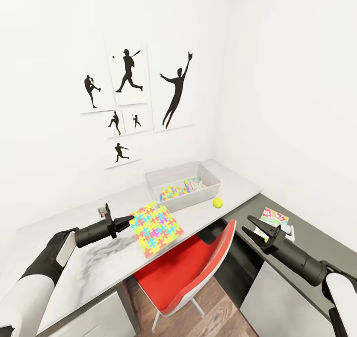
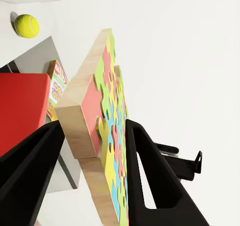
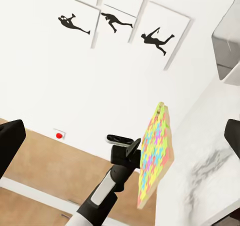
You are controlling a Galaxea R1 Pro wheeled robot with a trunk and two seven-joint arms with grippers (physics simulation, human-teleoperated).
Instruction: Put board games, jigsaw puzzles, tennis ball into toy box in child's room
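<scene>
- The left pincer is clamped on the near edge of a jigsaw puzzle; the left wrist view shows both black fingers pressed against the faces of the wooden-backed sheet, so the grip looks firm.
- Out from that pincer the puzzle sticks forward, held above the table with its shadow on the top below, over the table's front edge and the red chair.
- Beyond the puzzle's far corner sits the toy box, with a second puzzle and a pale board game already lying in it.
- The tennis ball rests on the table just past the box's near corner, to the right of the held puzzle.
- The right pincer hangs wide open and empty; just beyond its tips a white-red board game lies on the lower dark cabinet.
- Step in hand, as I judge it: carrying this puzzle to the box.
- The next move calls for reaching forward until the sheet is over the box's opening, clearing the near wall, then letting go so it lands flat on the things inside.
</scene>
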